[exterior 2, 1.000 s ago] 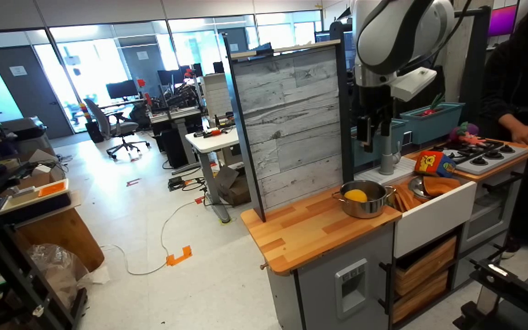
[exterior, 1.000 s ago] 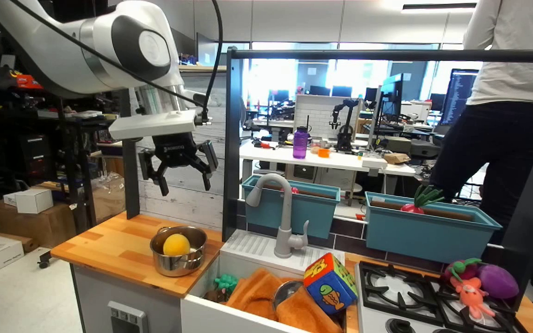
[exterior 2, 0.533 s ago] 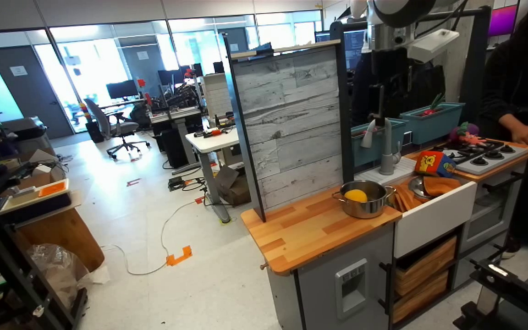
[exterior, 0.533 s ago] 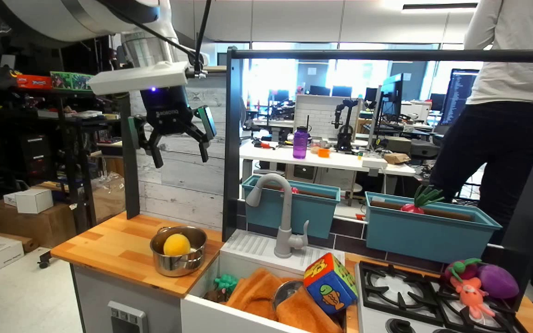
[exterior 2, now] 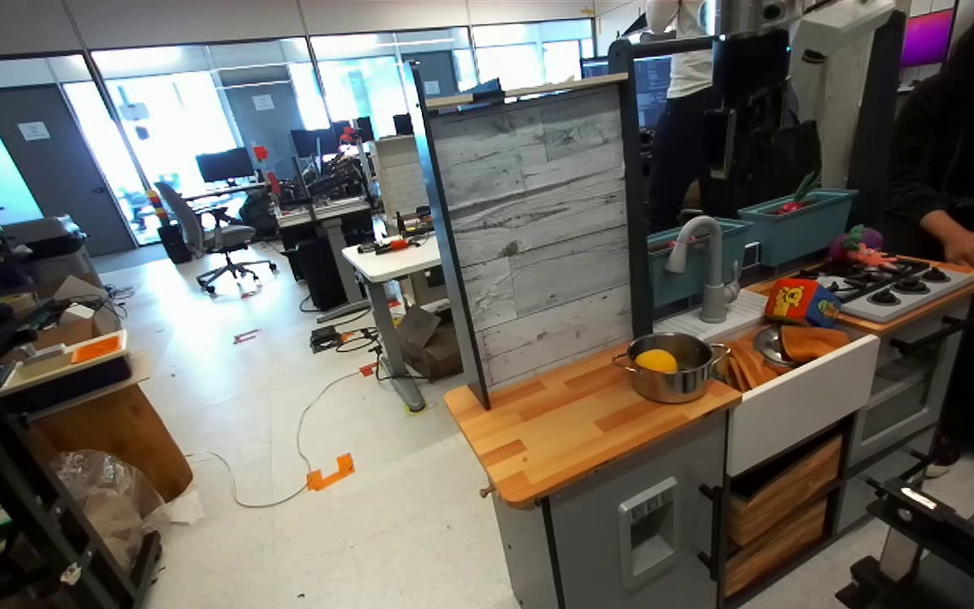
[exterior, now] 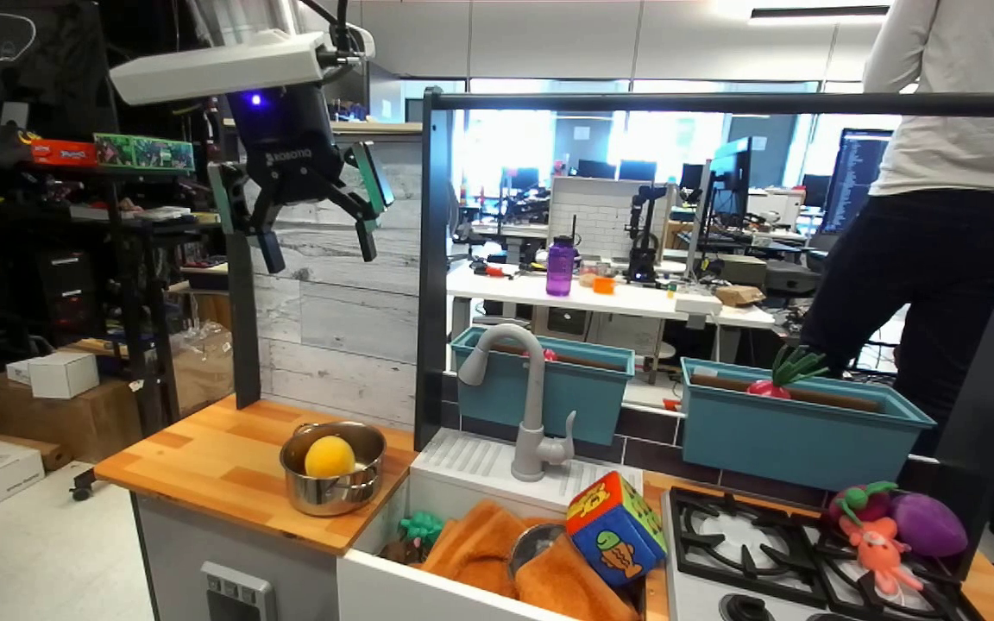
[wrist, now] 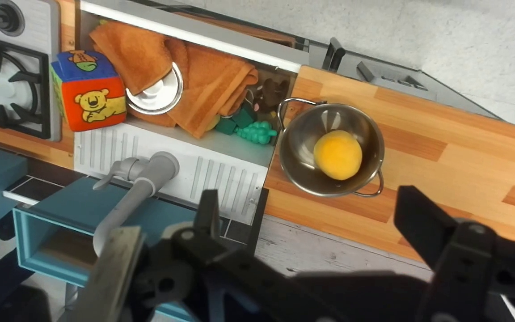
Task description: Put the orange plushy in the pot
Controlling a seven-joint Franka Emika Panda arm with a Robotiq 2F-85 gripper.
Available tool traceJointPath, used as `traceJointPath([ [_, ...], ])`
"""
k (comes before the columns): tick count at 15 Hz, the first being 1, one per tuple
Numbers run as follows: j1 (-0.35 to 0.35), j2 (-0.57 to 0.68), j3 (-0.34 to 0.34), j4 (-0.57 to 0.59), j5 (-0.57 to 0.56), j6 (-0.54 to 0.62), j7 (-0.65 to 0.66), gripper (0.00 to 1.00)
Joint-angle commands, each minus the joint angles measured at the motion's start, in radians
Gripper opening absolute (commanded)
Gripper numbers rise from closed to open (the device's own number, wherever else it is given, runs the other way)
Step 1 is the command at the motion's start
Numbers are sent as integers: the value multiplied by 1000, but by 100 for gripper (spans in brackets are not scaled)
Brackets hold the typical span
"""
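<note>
Overhead, pincer (exterior: 320, 256) spread wide, well apart from pot (exterior: 311, 492) with orange plushy (exterior: 330, 457) inside.

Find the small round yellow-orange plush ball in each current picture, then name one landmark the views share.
In an exterior view: the ball is left of centre, fairly low.
In an exterior view: the ball is right of centre, below mid-height.
Wrist view: the ball is right of centre, near mid-height.
Shared landmark: the round shiny silver metal pot holding it.
</note>
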Motion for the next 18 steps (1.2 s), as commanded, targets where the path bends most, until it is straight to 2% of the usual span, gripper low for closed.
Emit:
traceJointPath([
  [1, -11, -62, 8, -60, -2, -14, 5, 100],
  [18, -10, -46, 10, -55, -4, -3, 3, 100],
])
